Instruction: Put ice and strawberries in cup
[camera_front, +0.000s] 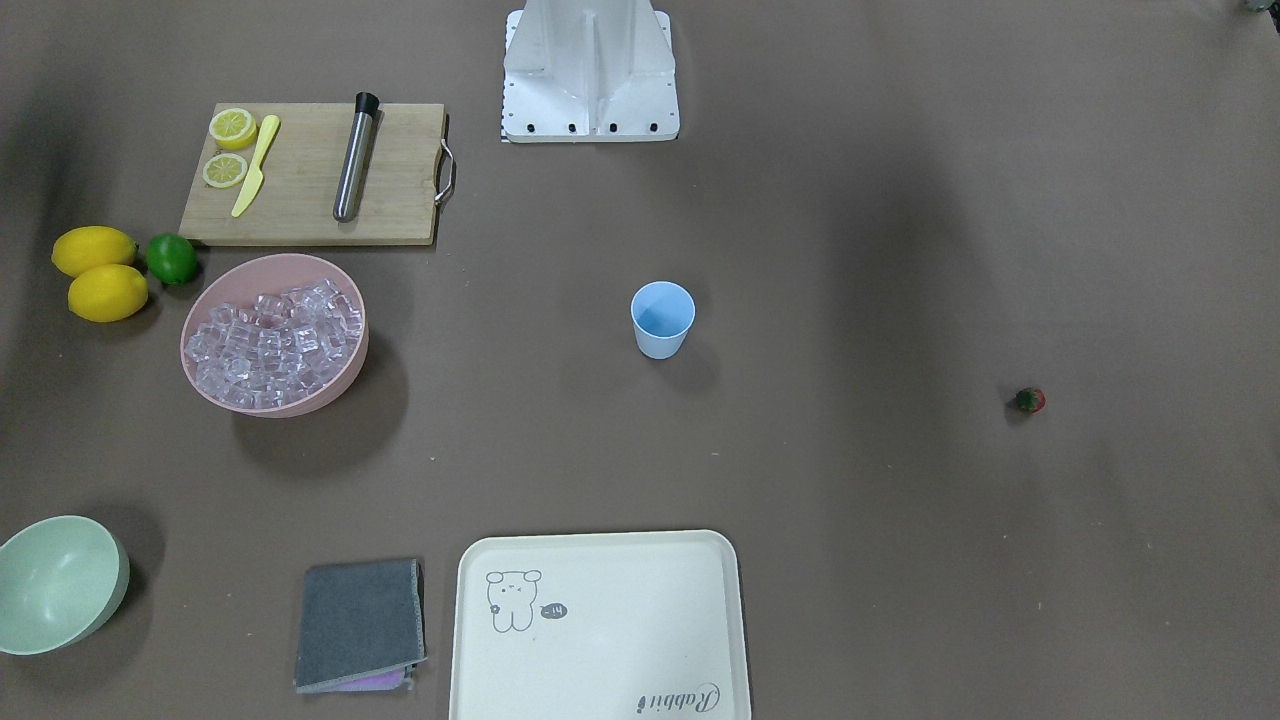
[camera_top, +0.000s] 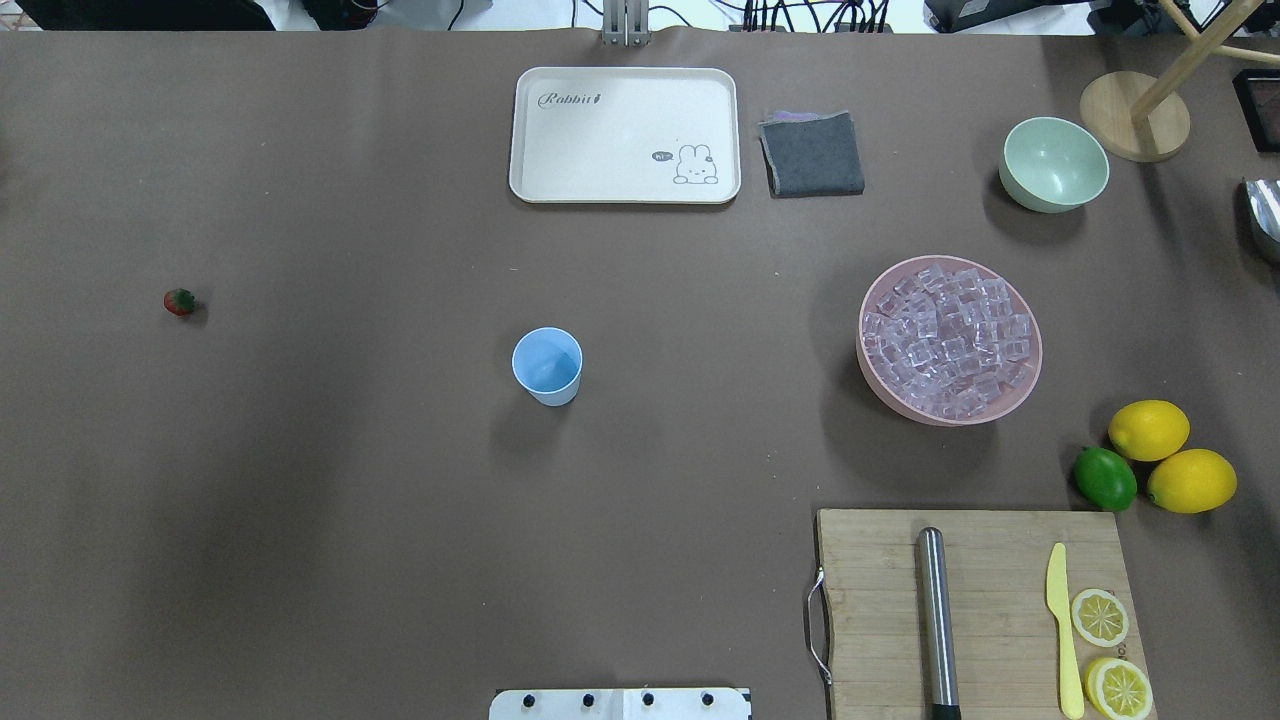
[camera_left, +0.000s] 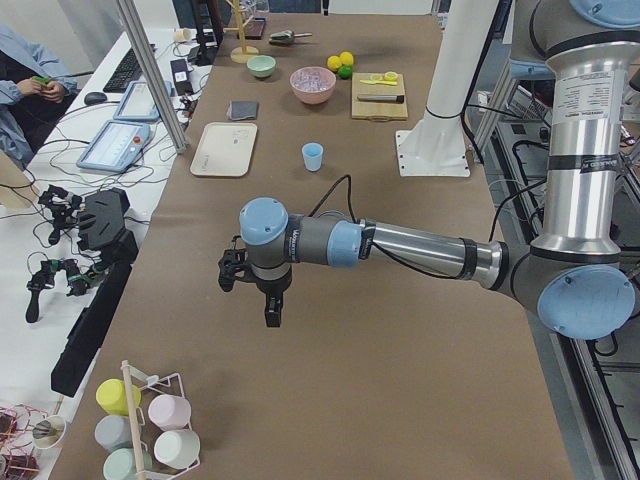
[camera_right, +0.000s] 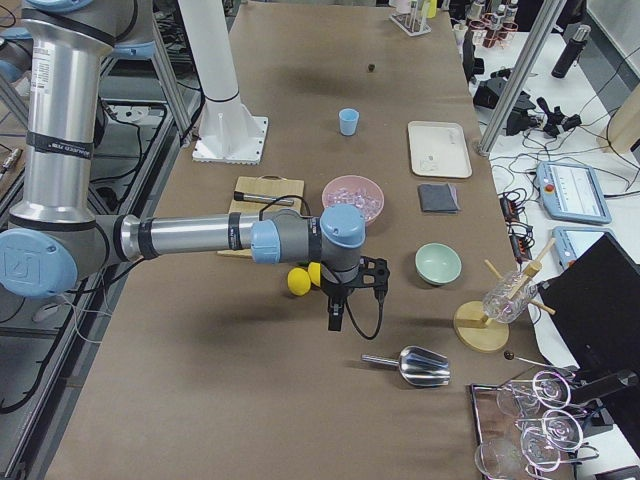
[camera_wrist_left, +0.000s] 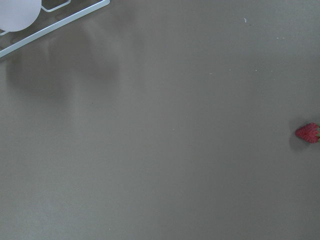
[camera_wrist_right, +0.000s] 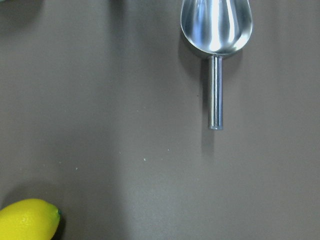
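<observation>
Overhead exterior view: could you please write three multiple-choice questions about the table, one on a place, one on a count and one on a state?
1. Where does the ice lie?
A. in the pink bowl
B. in the pale green bowl
C. on the tray

2. How many whole lemons lie beside the lime?
A. one
B. two
C. four

3. How does the cup stand?
A. upright and empty
B. tipped on its side
C. upright and full of ice

Answers:
1 A: the heap of clear cubes fills the pink bowl.
2 B: two yellow lemons lie next to the green lime.
3 A: its mouth faces up and only its blue inside shows.
</observation>
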